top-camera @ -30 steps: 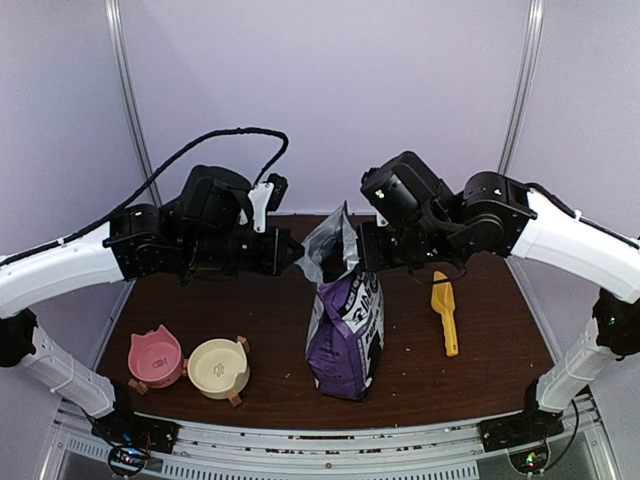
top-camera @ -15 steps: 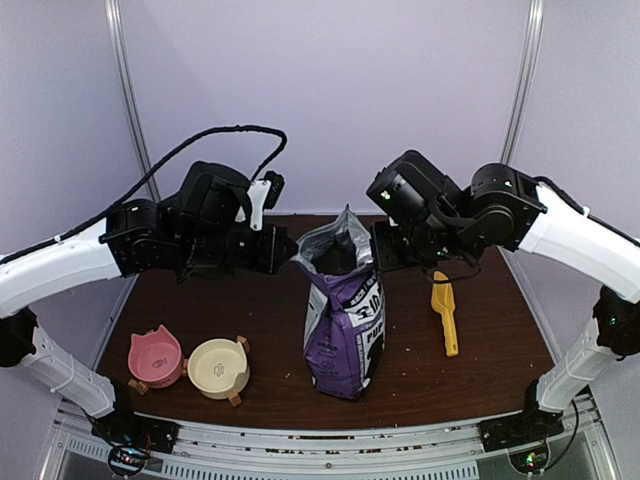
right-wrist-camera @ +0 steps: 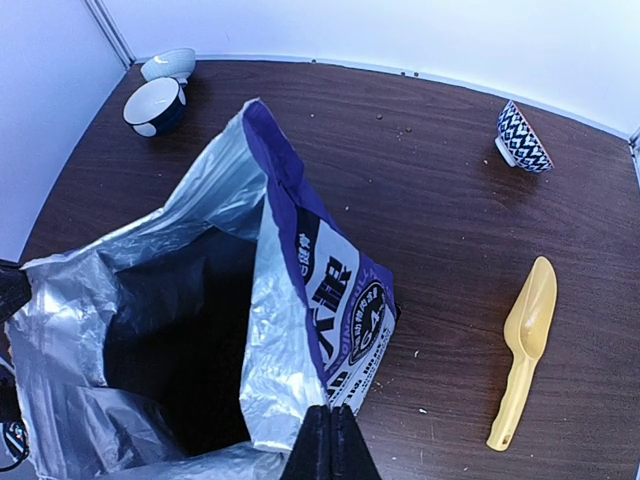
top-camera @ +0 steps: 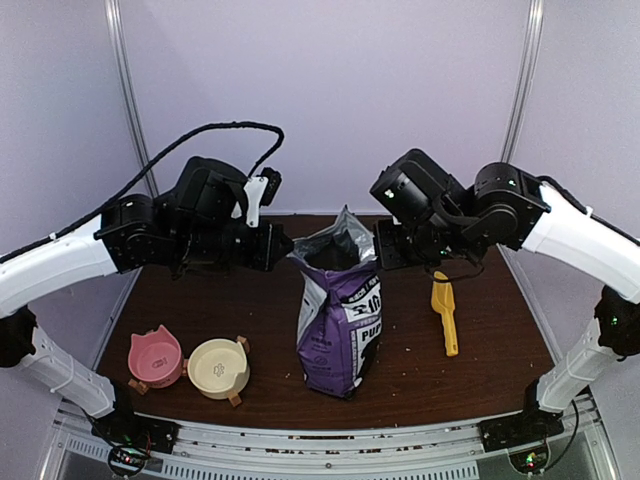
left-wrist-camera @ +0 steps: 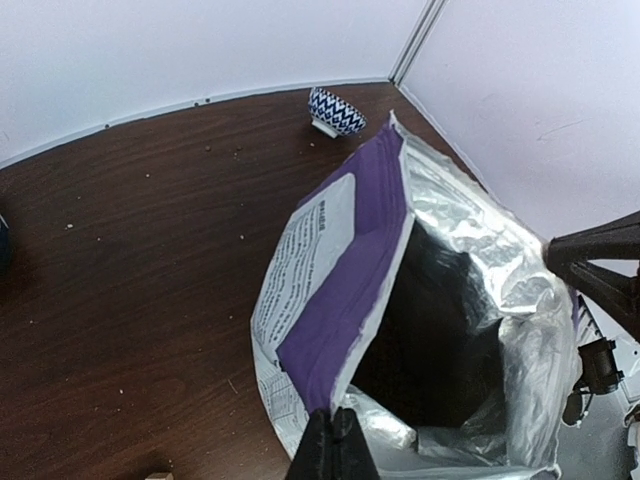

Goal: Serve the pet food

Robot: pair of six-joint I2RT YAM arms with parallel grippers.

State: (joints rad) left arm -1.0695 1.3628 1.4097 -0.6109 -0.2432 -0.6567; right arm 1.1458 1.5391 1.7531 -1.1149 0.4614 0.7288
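A purple-and-white bag (top-camera: 342, 325) stands upright mid-table with its silver-lined mouth (top-camera: 333, 255) spread open. My left gripper (top-camera: 285, 250) is shut on the left rim of the mouth, and in the left wrist view the gripper (left-wrist-camera: 333, 440) pinches the purple edge (left-wrist-camera: 350, 270). My right gripper (top-camera: 378, 250) is shut on the right rim, pinching the printed edge (right-wrist-camera: 335, 300) where that gripper (right-wrist-camera: 330, 440) shows in its wrist view. The pet food is hidden: the bag's inside (right-wrist-camera: 180, 340) is dark.
A pink bowl (top-camera: 155, 357) and a cream bowl (top-camera: 218, 366) sit at the front left. A yellow scoop (top-camera: 445, 315) lies right of the bag. A blue patterned bowl (right-wrist-camera: 522, 137) lies tipped at the back; a dark blue bowl (right-wrist-camera: 155, 105) and a white bowl (right-wrist-camera: 168, 65) stand in the far corner.
Both grippers have drawn apart, left one leftward and right one rightward, spreading the bag's mouth wider. The bag has straightened up and shifted slightly left.
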